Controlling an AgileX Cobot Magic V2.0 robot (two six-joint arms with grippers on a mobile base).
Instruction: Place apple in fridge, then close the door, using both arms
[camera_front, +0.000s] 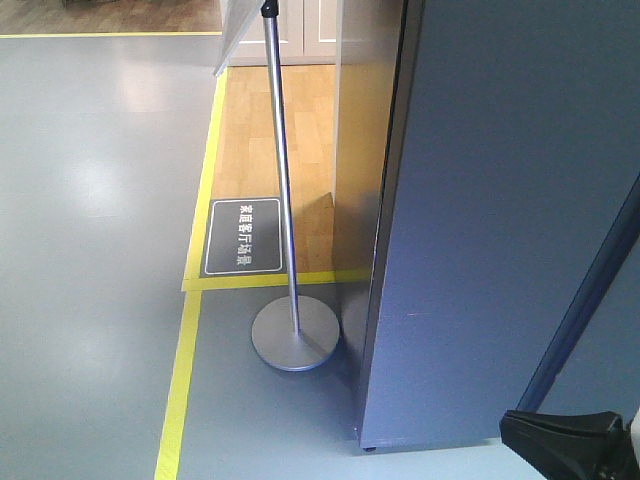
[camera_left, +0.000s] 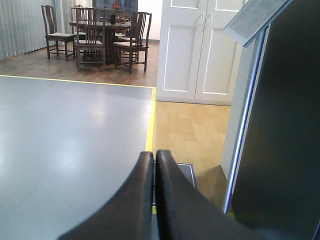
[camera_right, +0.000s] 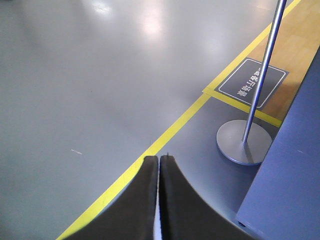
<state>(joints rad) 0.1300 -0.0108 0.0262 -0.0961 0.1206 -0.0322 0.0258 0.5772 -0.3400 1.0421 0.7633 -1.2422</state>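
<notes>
Floor (camera_front: 90, 200): grey, glossy, bordered by yellow tape (camera_front: 180, 380); a wood-floored section lies beyond the tape.

Fridge (camera_front: 500, 220): dark grey-blue outer face fills the right of the front view and stands on the grey floor. From these views it cannot be told whether the door is closed. No interior is visible.

Sign stand (camera_front: 290, 330): a metal pole on a round base, standing just beside the fridge's left edge, near a dark floor placard (camera_front: 243, 236).

Background, left wrist view: white cabinet doors (camera_left: 200, 50), and a dining table with chairs (camera_left: 100, 35) well beyond.

Left gripper (camera_left: 154, 160): fingers pressed together, nothing between them, raised over the floor beside the fridge's dark side.

Right gripper (camera_right: 159, 162): fingers likewise together and empty, above the yellow tape, apart from the fridge corner.

Apple: not visible in any view.
</notes>
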